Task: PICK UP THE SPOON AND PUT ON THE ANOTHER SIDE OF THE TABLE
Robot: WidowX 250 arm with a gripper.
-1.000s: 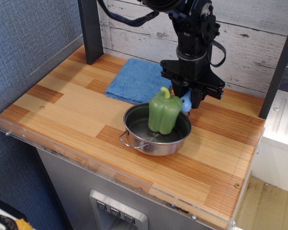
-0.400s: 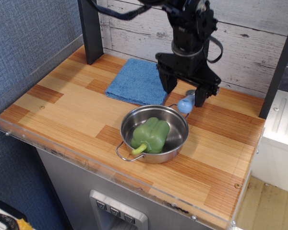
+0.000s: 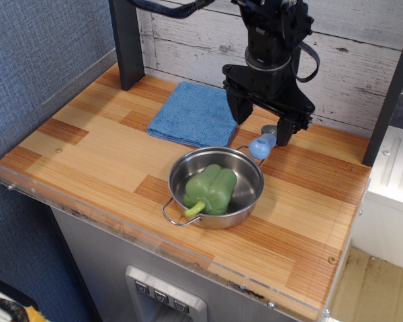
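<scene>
The wooden table (image 3: 101, 154) holds a blue cloth (image 3: 191, 114) at the far side. A shiny pot (image 3: 245, 204) sits near the middle with a green pepper (image 3: 211, 189) lying inside. The black gripper (image 3: 263, 125) hangs above with its fingers spread apart, holding nothing. The small blue spoon (image 3: 262, 145) lies under it, just behind the pot.

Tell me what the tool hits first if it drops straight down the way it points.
Probably the spoon: the open tool hangs just above it, fingers either side. Depth is unclear from this one view; it could miss and meet the table.
</scene>
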